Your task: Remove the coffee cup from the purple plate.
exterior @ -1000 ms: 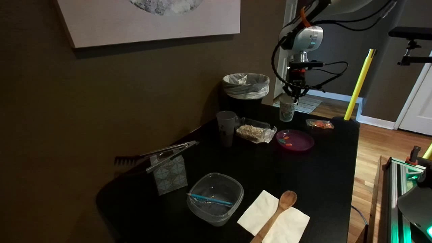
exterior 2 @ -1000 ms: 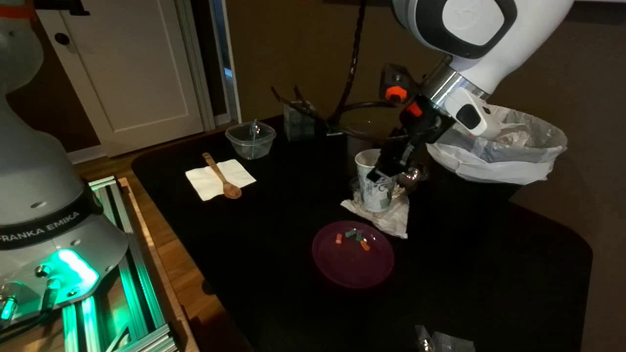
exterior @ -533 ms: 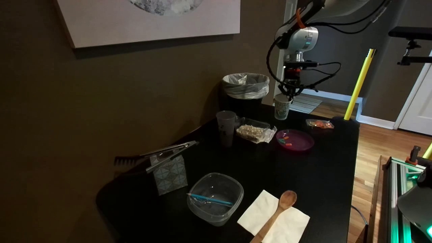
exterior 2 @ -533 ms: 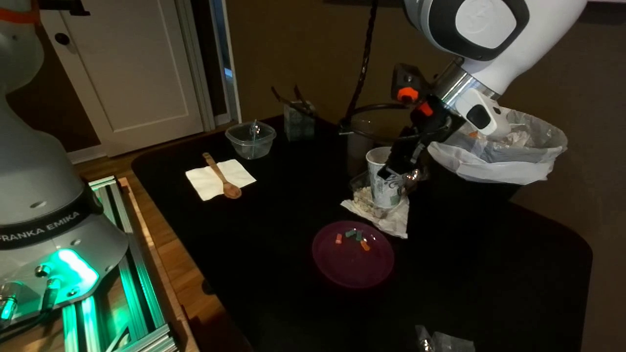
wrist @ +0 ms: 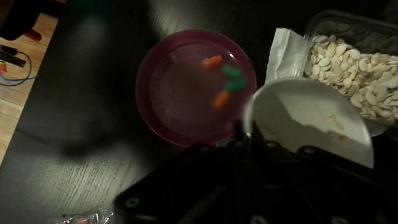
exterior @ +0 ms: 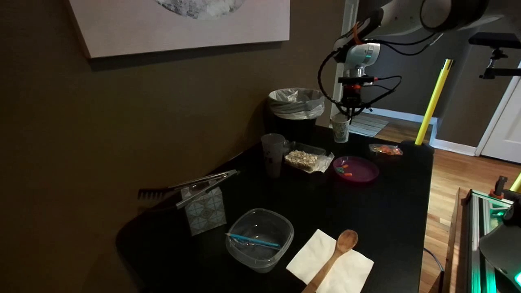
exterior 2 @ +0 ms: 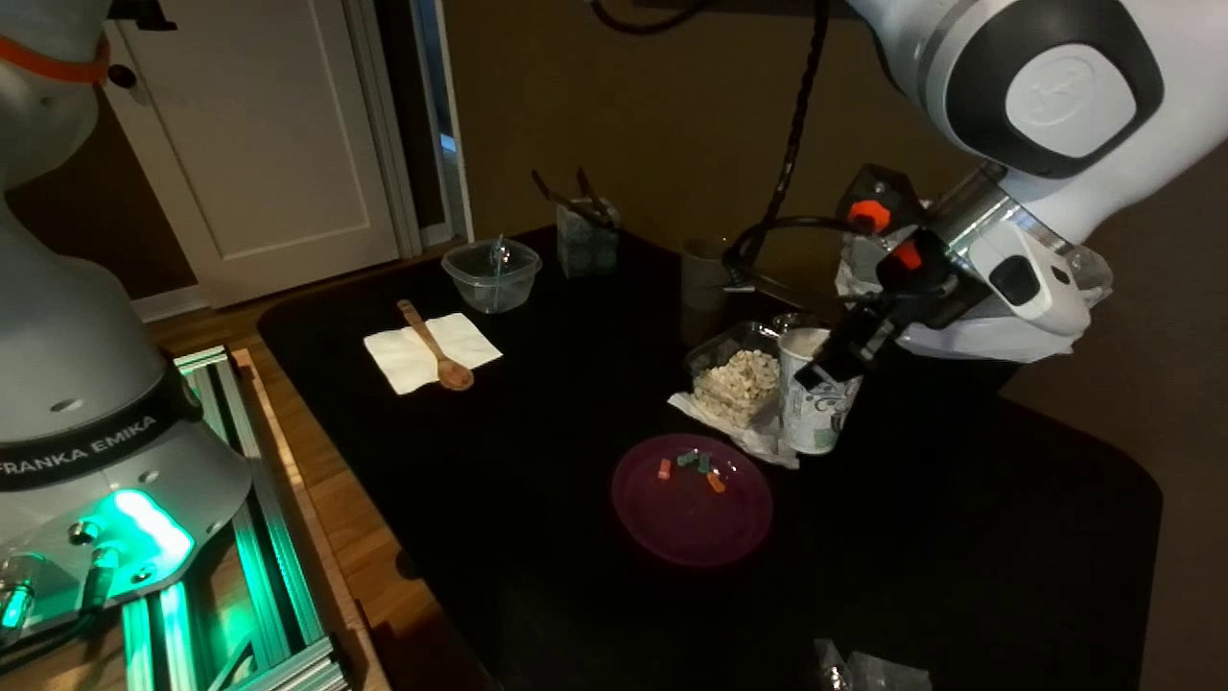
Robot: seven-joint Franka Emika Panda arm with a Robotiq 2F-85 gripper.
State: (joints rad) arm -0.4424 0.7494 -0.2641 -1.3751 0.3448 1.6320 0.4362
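Observation:
The coffee cup [exterior 2: 814,413] is pale white with printed marks and stands nearly upright in my grip, off the plate. It also shows in an exterior view [exterior: 341,131] and the wrist view [wrist: 311,115]. My gripper [exterior 2: 823,372] is shut on the cup's wall at the rim, one finger inside and one outside. The fingertips show in the wrist view [wrist: 245,130]. I cannot tell whether the cup's base touches the table. The purple plate [exterior 2: 686,528] lies flat beside the cup, with several orange and green pieces on it; it also shows in the wrist view [wrist: 177,121].
A clear container of pale seeds [exterior 2: 739,384] on a white wrapper is close beside the cup. A lined trash bin [exterior: 297,103] stands behind. A tumbler [exterior: 272,154], a clear bowl [exterior: 260,240], a wooden spoon [exterior: 346,240] and a clear packet [exterior: 386,149] are on the table.
My gripper and the cup have moved away from the seed container, right and down in an exterior view, uncovering the seeds. The cup stays gripped. The plate has not moved.

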